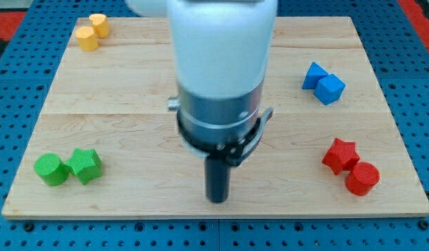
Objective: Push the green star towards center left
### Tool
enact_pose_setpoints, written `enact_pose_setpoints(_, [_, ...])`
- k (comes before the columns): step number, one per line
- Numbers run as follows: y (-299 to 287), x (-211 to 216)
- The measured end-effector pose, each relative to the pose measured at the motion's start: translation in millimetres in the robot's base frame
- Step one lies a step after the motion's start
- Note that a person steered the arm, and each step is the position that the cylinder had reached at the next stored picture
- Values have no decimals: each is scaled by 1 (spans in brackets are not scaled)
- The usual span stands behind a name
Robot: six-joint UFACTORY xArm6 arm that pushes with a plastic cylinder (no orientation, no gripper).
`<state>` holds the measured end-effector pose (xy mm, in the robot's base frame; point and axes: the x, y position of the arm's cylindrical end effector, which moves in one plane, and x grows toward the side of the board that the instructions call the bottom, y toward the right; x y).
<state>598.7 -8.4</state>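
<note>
The green star [85, 165] lies at the board's lower left, touching a green cylinder [51, 169] on its left. My tip [217, 199] is near the view's bottom centre, far to the right of the green star and a little lower. The arm's white and grey body fills the view's middle and hides the board's centre.
Two yellow blocks [93, 31] sit at the top left. A blue pair [323, 81] sits at the right. A red star [340, 155] and a red cylinder [362, 178] sit at the lower right. The wooden board [130, 84] rests on a blue pegboard.
</note>
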Motion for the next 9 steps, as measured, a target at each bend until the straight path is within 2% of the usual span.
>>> enact_pose_setpoints(4, [-170, 2])
enact_pose_setpoints(7, [-247, -13])
enact_pose_setpoints(8, [-247, -35])
enact_pose_setpoints(9, [-247, -35])
